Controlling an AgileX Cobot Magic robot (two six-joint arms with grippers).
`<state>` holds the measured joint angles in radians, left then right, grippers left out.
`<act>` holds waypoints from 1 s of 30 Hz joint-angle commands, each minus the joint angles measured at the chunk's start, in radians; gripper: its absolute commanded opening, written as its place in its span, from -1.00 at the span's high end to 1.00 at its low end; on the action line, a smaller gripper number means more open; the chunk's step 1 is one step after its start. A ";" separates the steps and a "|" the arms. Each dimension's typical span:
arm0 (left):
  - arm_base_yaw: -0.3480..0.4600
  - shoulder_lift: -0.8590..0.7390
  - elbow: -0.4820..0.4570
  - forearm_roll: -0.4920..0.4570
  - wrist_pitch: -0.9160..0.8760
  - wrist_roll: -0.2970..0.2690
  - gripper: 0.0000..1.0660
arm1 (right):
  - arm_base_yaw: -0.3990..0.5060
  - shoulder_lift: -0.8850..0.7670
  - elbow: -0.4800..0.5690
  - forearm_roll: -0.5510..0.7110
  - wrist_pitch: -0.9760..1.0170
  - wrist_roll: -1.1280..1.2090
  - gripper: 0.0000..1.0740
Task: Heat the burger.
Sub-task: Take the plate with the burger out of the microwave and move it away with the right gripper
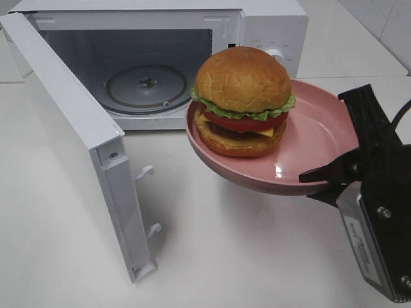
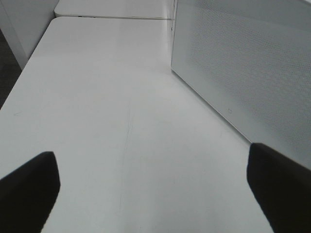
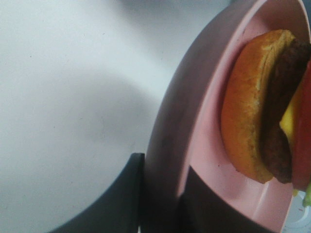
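Note:
The burger, with a golden domed bun, lettuce, tomato and dark patty, sits on a shallow pink plate. My right gripper is shut on the plate's rim and holds it in the air, in front of the open white microwave. In the right wrist view the fingers pinch the plate's rim with the burger beyond. My left gripper is open and empty over bare table beside the microwave's door; it does not show in the exterior view.
The microwave door stands swung open toward the front left. The glass turntable lies inside the cavity. The control knob is behind the burger. White table lies all around.

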<state>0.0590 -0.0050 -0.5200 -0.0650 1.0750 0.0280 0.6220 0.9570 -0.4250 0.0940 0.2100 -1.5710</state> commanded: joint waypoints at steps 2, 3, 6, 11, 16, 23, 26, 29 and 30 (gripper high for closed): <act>0.001 -0.019 0.004 -0.006 -0.006 -0.002 -0.83 | -0.003 -0.050 -0.009 -0.094 -0.022 0.096 1.00; 0.001 -0.019 0.004 -0.006 -0.006 -0.002 -0.83 | -0.003 -0.064 -0.009 -0.143 -0.001 0.153 1.00; 0.001 -0.019 0.004 -0.006 -0.006 -0.002 -0.83 | -0.003 -0.081 -0.009 -0.229 0.025 0.236 1.00; 0.001 -0.019 0.004 -0.006 -0.006 -0.002 -0.83 | -0.003 -0.085 -0.009 -0.346 0.066 0.373 1.00; 0.001 -0.019 0.004 -0.006 -0.006 -0.002 -0.83 | -0.003 -0.085 -0.009 -0.461 0.107 0.500 1.00; 0.001 -0.019 0.004 -0.006 -0.006 -0.002 -0.83 | -0.003 -0.085 -0.009 -0.594 0.155 0.713 1.00; 0.001 -0.019 0.004 -0.006 -0.006 -0.002 -0.83 | -0.003 -0.085 -0.009 -0.657 0.169 0.819 1.00; 0.001 -0.019 0.004 -0.006 -0.006 -0.002 -0.83 | -0.003 -0.085 -0.009 -0.732 0.213 0.927 1.00; 0.001 -0.019 0.004 -0.006 -0.006 -0.002 -0.83 | -0.003 -0.085 -0.009 -0.747 0.227 0.953 1.00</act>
<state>0.0590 -0.0050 -0.5200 -0.0650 1.0750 0.0280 0.6220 0.8900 -0.4250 -0.5700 0.4500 -0.7020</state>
